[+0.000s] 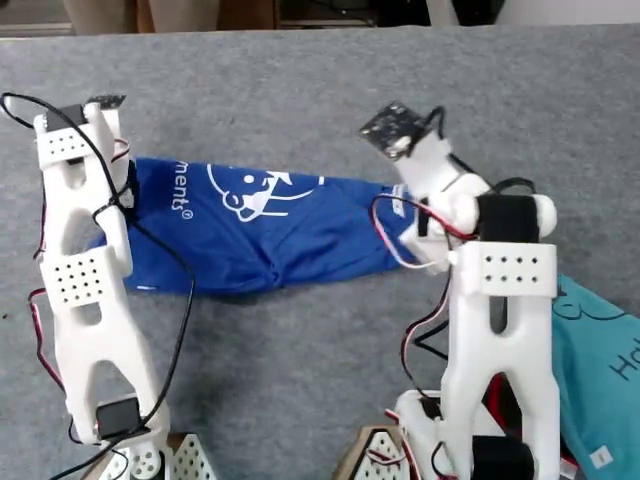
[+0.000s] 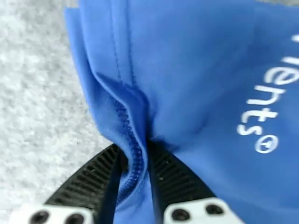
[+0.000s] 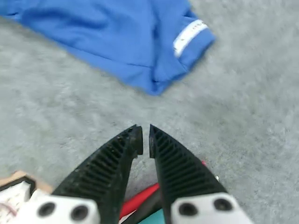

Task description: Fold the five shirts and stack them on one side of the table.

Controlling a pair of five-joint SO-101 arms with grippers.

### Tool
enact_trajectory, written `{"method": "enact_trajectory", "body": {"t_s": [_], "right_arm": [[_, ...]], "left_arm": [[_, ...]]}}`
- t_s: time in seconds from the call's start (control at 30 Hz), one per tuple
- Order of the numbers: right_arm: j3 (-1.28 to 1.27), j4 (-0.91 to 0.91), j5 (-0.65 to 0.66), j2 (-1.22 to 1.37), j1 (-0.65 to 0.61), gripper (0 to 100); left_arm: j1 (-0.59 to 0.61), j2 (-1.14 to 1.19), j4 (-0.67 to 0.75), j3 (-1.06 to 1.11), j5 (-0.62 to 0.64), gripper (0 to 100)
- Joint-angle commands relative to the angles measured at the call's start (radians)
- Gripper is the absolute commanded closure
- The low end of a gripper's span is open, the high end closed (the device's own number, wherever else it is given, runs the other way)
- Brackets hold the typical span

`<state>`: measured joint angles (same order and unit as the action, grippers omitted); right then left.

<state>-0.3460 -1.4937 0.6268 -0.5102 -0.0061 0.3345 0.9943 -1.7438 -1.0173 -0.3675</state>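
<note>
Left wrist: L tool (image 2: 135, 148) pinches blue shirt (image 2: 196, 70) ribbed-stitch hem | R tool (image 3: 145, 138) closed, empty

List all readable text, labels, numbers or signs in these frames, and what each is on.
White lettering on the blue shirt: only a word's tail and a registered-mark sign show, so no whole word to quote.
Dark lettering on the teal shirt: cut off at the frame edge, unreadable.
White label on the blue shirt's edge: blurred, unreadable.
White tag on the teal shirt: too small to read.
</note>
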Motion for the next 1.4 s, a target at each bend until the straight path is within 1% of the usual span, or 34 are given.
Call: {"method": "enact_trajectory", "body": {"t_s": [0.0,0.13,0.2,0.3,0.47,0.6,0.7,0.8,0.9,1.07,1.37], "right_arm": [[-0.07,0.169,-0.058,-0.033,0.059,94.8],[-0.191,0.419,-0.192,-0.031,0.061,94.8],[-0.257,0.562,-0.288,-0.028,0.067,94.8],[-0.374,0.776,-0.413,-0.027,0.12,94.8],[-0.524,1.036,-0.485,-0.025,0.208,94.8],[-0.613,1.194,-0.54,-0.025,0.332,94.8],[-0.644,1.264,-0.552,-0.025,0.395,94.8],[-0.654,1.298,-0.552,-0.025,0.403,94.8],[-0.657,1.301,-0.548,-0.025,0.4,94.8],[-0.659,1.303,-0.546,-0.025,0.401,94.8],[-0.662,1.306,-0.546,-0.024,0.398,94.8]], "left_arm": [[-0.051,-0.154,-0.017,0.012,0.054,98],[-0.135,-0.32,-0.017,0.106,0.106,98],[-0.189,-0.415,-0.017,0.163,0.129,98],[-0.284,-0.553,-0.017,0.244,0.16,98],[-0.459,-0.702,-0.017,0.308,0.232,98],[-0.578,-0.734,-0.012,0.264,0.342,98],[-0.661,-0.72,-0.012,0.19,0.354,98],[-0.758,-0.68,-0.012,0.144,0.354,98],[-0.824,-0.608,0.014,0.112,0.359,98],[-0.864,-0.47,0.078,0.031,0.437,98],[-0.951,-0.243,0.08,-0.259,0.489,98]]}}
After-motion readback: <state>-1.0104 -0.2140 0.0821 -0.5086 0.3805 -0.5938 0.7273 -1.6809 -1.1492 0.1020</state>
